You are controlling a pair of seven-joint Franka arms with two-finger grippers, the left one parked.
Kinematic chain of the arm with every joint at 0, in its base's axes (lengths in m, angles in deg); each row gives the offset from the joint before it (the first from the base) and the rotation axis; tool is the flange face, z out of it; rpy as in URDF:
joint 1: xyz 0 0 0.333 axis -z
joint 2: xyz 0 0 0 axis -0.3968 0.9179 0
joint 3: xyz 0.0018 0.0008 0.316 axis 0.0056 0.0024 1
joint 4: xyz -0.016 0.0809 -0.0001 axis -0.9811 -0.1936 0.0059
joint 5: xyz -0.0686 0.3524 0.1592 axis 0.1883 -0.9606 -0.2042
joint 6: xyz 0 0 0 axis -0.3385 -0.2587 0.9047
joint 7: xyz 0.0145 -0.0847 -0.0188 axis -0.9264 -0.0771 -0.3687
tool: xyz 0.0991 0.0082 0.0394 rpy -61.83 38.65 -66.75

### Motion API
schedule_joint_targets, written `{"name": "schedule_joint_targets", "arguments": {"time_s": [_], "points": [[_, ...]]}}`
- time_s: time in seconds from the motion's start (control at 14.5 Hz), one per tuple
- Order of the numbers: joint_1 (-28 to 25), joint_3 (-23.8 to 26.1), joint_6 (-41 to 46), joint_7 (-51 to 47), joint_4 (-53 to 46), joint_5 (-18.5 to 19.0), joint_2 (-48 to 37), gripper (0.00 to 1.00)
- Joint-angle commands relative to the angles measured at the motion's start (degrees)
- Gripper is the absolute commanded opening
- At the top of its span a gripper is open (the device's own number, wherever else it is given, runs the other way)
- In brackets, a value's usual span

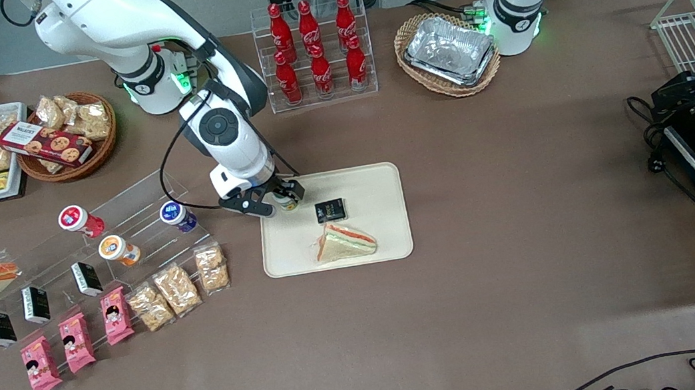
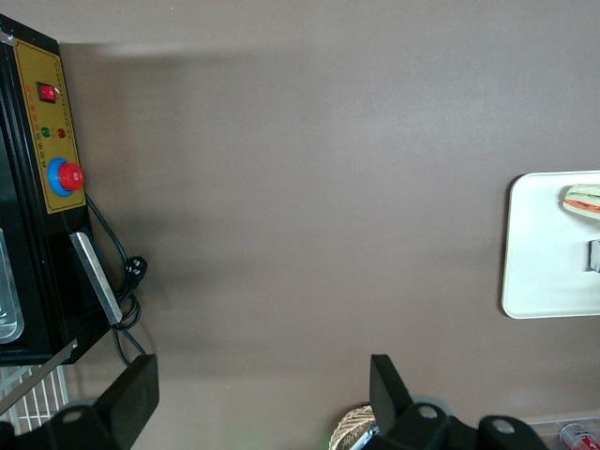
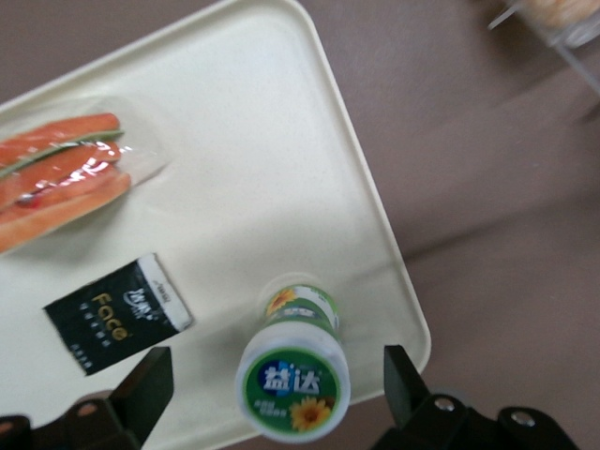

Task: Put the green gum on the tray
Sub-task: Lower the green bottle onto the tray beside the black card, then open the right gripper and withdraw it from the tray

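We see the gripper (image 1: 277,199) above the tray's (image 1: 379,181) corner nearest the working arm, its fingers (image 3: 141,389) spread wide and gripping nothing. The green gum (image 3: 295,370) stands between them on the tray, apparently untouched, at about nine o'clock from the black packet (image 3: 117,314).

The green gum (image 3: 293,372) carries white Chinese characters — 益达 — on the blue patch of its lid. The small black packet (image 3: 114,313) on the tray (image 3: 309,141) reads "Face" in gold. The red bottles (image 1: 311,48) in the clear rack show a white Coca-Cola script.
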Motion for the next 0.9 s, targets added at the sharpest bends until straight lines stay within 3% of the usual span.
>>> {"name": "schedule_joint_targets", "arguments": {"time_s": [0.0, 0.21, 0.34, 0.62, 0.83], "points": [[0.43, -0.5, 18.32, 2.32, -8.23, -0.06, -6.36, 1.0], [1.04, -0.85, 39.34, 5.15, -24.56, -0.32, -7.16, 1.0], [1.84, -0.76, 48.59, 5.24, -34.07, -0.41, -7.07, 1.0], [5.78, -1.11, 55.74, 16.35, -40.61, 0.03, -8.65, 1.0], [18.67, 0.28, 55.92, 31.99, -40.53, -0.15, -12.43, 1.0]]}}
